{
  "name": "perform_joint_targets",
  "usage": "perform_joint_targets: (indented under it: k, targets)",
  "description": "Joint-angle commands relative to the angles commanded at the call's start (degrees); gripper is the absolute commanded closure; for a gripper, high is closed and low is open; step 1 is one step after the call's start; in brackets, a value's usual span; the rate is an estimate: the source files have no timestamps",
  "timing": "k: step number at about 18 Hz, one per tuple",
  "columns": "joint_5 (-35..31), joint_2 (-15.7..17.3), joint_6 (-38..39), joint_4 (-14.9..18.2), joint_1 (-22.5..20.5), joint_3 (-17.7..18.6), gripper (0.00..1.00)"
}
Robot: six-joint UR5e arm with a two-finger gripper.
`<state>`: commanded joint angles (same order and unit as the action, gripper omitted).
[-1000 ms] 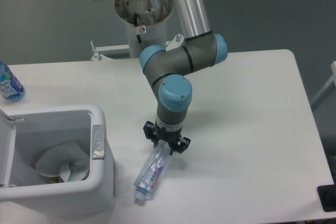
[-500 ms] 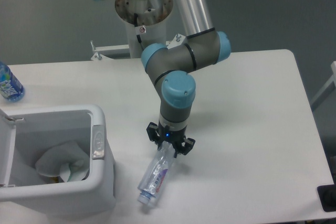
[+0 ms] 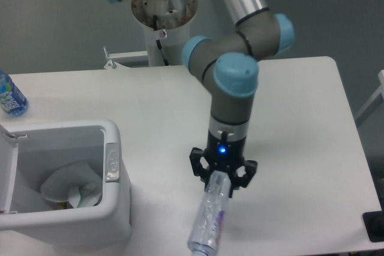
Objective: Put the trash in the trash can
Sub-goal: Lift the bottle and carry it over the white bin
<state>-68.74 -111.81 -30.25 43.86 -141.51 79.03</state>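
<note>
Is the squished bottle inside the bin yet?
No, the claw holds the flattened bottle over the table, beside the white bin.

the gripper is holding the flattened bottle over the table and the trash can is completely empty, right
Not quite. The gripper does hold the flattened bottle over the table, but the trash can is not empty: the camera view shows crumpled white material already lying inside it.

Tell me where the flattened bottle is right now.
The flattened bottle hangs from the gripper near the table's front edge, to the right of the white bin.
</note>
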Motion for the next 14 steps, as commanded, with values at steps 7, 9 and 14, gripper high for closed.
perform_joint_targets:
  k: [7, 9, 14]
  targets:
    - [1.51, 6.59, 7.92, -1.41, 6.94, -0.72, 0.43]
    - [1.51, 7.21, 9.42, -1.41, 10.09, -0.54, 0.43]
    - [1.42, 8.01, 12.58, -1.32, 16.51, -0.02, 0.43]
